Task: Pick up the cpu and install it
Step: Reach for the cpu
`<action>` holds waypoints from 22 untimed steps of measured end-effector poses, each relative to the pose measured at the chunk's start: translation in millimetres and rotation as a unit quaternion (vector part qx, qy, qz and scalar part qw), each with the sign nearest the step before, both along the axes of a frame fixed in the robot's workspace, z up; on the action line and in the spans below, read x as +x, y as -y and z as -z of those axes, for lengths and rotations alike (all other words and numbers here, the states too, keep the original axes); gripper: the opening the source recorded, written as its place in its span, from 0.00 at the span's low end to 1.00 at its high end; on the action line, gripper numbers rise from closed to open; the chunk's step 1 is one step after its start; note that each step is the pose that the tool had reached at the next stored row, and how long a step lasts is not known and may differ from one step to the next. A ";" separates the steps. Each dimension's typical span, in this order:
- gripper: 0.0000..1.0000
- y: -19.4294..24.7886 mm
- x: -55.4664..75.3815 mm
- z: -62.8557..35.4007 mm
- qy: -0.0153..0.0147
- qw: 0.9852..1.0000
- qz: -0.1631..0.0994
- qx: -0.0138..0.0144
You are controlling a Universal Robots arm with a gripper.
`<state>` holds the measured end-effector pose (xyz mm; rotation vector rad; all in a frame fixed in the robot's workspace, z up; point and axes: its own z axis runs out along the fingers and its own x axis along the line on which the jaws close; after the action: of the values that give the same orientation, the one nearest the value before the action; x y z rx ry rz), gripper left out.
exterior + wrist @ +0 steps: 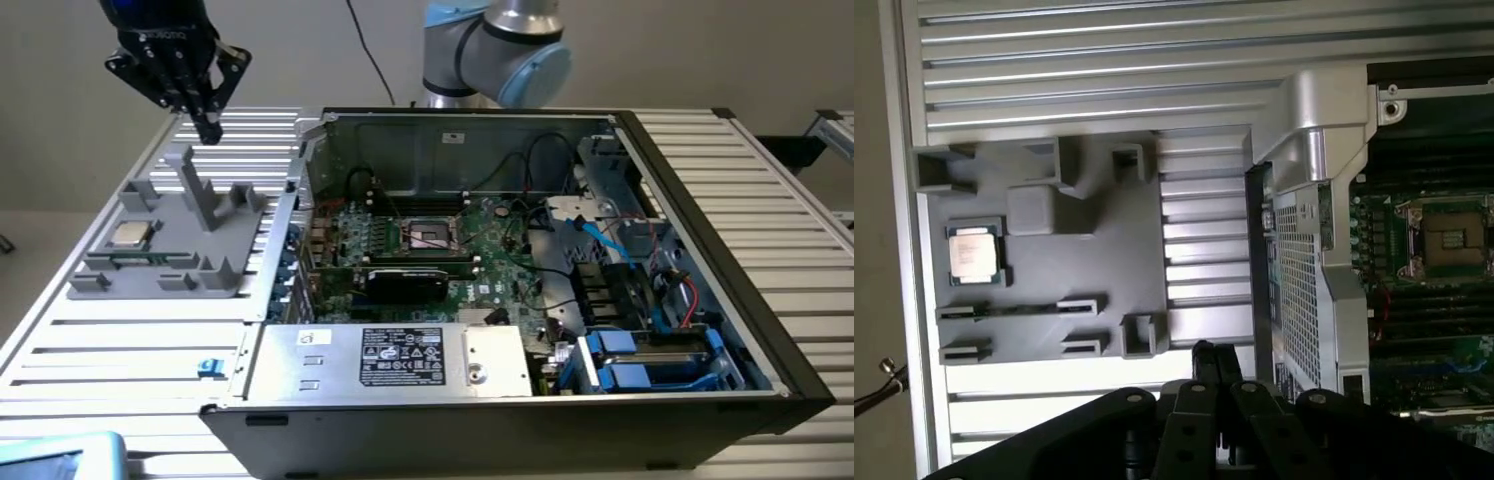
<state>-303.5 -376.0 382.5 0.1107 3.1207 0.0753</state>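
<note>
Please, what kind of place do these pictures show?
Probably a robotics lab or test bench for computer assembly: an open computer case sits on a ribbed aluminium table, a grey fixture beside it holds the cpu, and a robot arm stands behind the case.

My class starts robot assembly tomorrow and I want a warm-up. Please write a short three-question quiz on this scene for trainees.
1. True or false: the small square silvery-grey cpu lies on the grey plastic holder.
2. Fill in: in the exterior view, the cpu lies to the ___ of the open black computer case.
3. The black gripper, fingers shut, is: A) above the table near the holder; B) down inside the case; C) clamped on the cpu.

Key: 1 true; 2 left; 3 A.
</note>
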 end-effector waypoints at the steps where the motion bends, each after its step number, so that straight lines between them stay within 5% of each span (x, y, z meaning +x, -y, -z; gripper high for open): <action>1: 0.12 -0.1 -4.9 0.4 0.000 1.000 0.000 0.000; 22: 0.12 -3.0 -100.0 9.0 -0.001 1.000 0.000 0.001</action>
<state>-403.6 -373.0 373.4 0.1107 3.1223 0.0773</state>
